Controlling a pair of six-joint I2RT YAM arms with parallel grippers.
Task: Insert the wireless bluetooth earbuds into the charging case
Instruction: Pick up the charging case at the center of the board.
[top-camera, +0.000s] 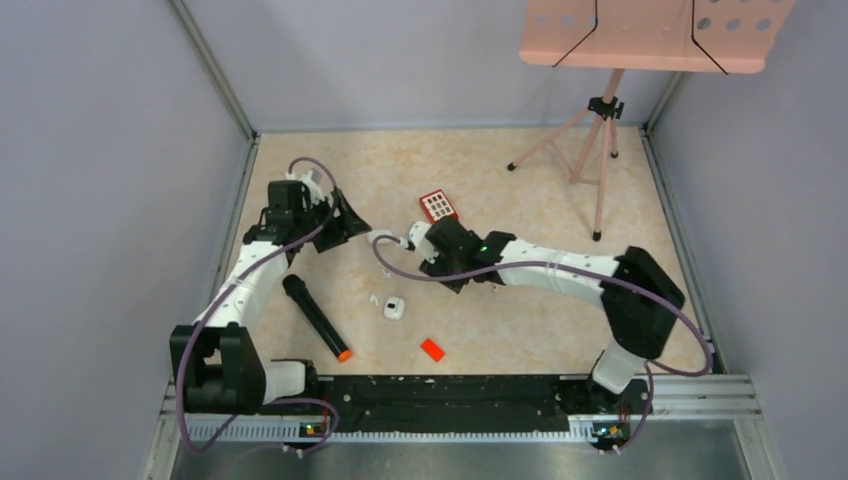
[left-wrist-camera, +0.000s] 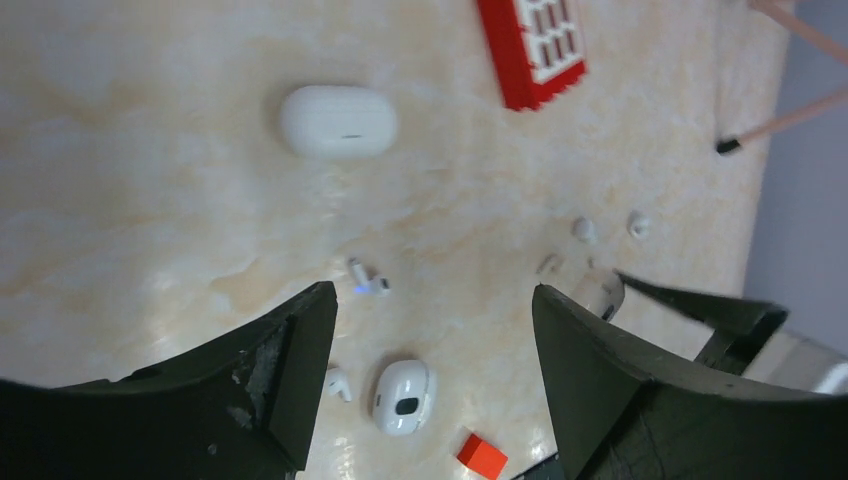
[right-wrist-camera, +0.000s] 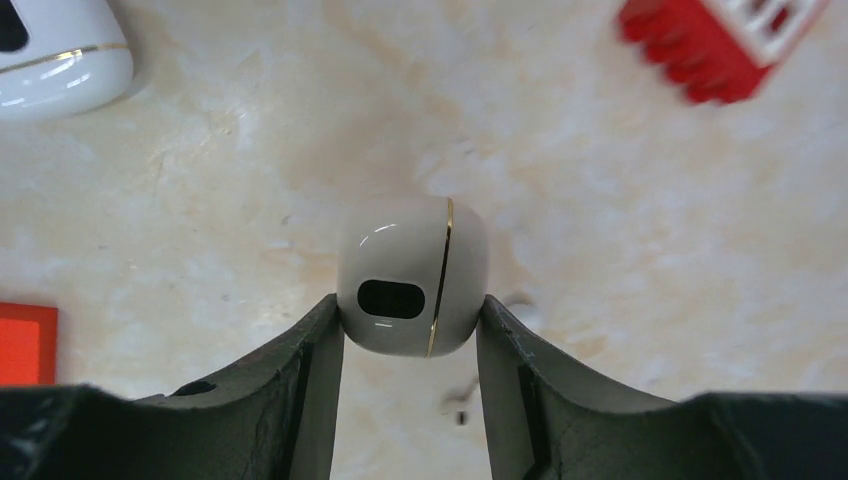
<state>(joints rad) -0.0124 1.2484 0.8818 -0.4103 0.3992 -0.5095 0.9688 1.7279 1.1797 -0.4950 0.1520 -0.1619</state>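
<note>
Your right gripper (right-wrist-camera: 410, 305) pinches the cream charging case (right-wrist-camera: 400, 250) by its two sides. The case's gold seam and dark oval window face the wrist camera, just on the arm-base side of the red block (top-camera: 437, 205). Whether the case rests on the table (top-camera: 520, 200) or hangs clear of it, you cannot tell.

Your left gripper (left-wrist-camera: 432, 290) hangs spread, nothing between its fingers, off to the left of the red block.

The wireless bluetooth earbuds (left-wrist-camera: 368, 278) lie loose on the table, farther from the red block toward the arm bases than the held case. One shows a blue light; another lies just beside a second glossy white case (left-wrist-camera: 403, 397).

A smooth white case (left-wrist-camera: 338, 122) sits left of the red block, about level with it. A few smaller white bits (left-wrist-camera: 585, 230) lie below and right of the red block in the left wrist view, too small to identify.

The orange chip (top-camera: 432, 349) lies farthest from the red block, near the arm bases. A black, orange-tipped stick (top-camera: 315, 317) lies left of the red block, toward those bases.
</note>
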